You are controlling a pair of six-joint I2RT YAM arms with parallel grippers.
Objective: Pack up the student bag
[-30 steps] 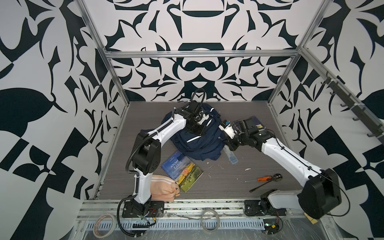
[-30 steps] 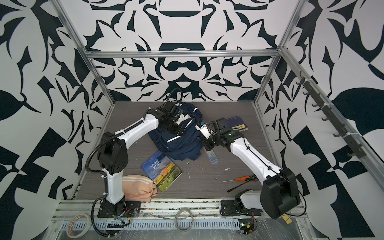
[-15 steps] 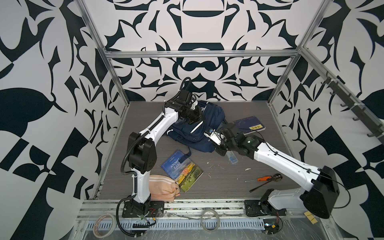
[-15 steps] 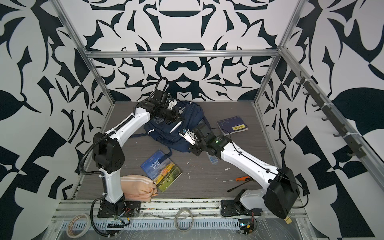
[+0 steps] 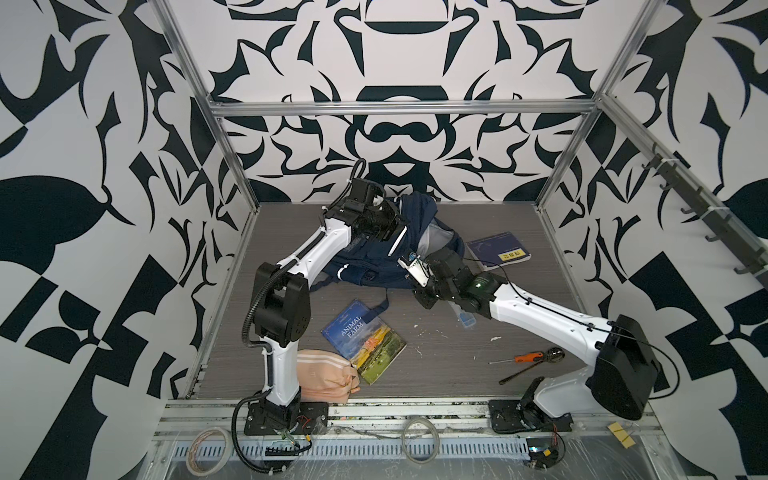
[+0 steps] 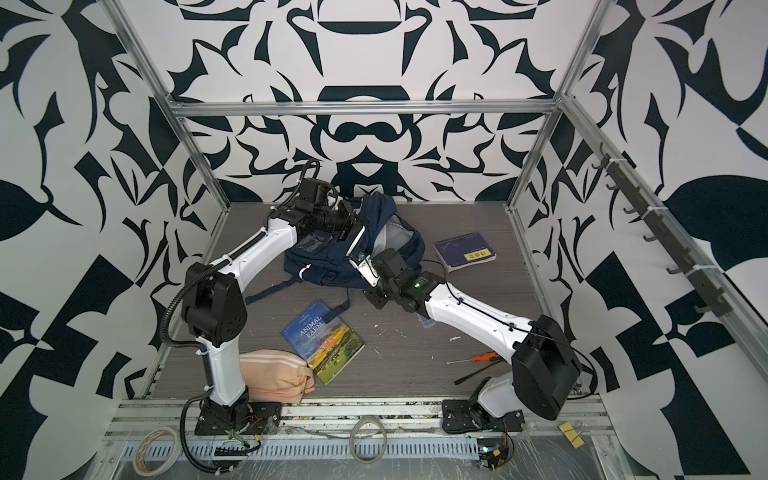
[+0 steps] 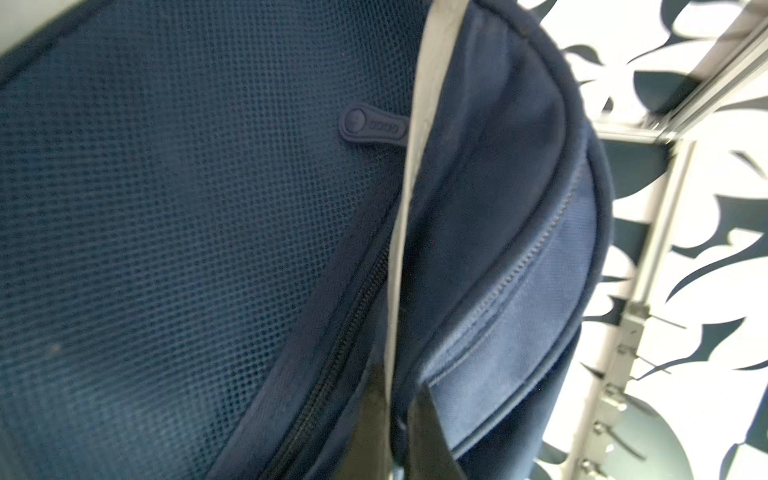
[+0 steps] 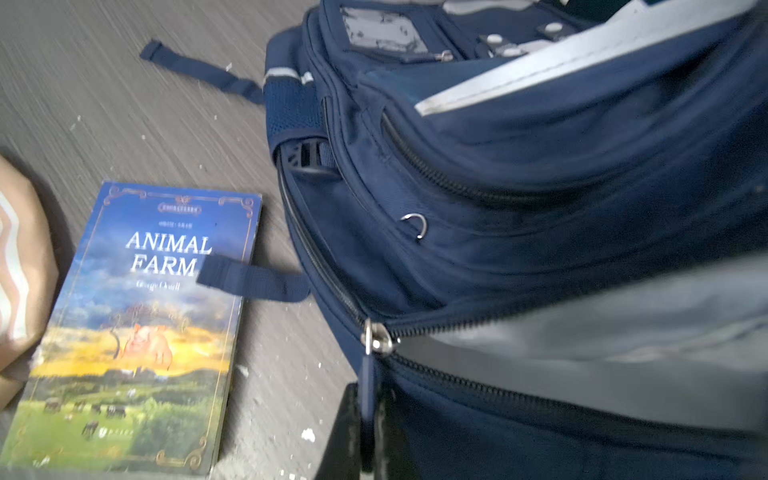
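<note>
Status: early. The student bag sits on the bench from centre out to 12 o'clock. Its main compartment is partly unzipped, with grey lining showing in both top views. Nothing visible inside, though most of the interior is hidden.

left gripper: jaws clenched on the bag's upper edge at its 12 o'clock side, with a white stripe running between them, holding that flap up. right gripper: jaws clamped on the zip pull of the main zip, at the bag's 5 o'clock side. My read: this is the opening step and no loading has been done.

Lying outside the bag:
- paperback at 6 o'clock of the bag, a loose strap end across its cover
- blue book at 3 o'clock of the bag
- peach pouch at 7 o'clock by the bench front edge, against the paperback's near corner
- clear case, partly under the right arm
- orange screwdriver at 4 o'clock

Can't say which of these belong in the bag.

Text:
- Paperback cover reads "ANIMAL FARM". The author line looks like "George Orwell" but is blurred, and the small banner above the title is illegible.
- The blue book's yellow label has characters too small to read.
- The rubber tab on the bag's mesh panel has embossed lettering, unreadable.
- No brand legible on the bag.
</note>
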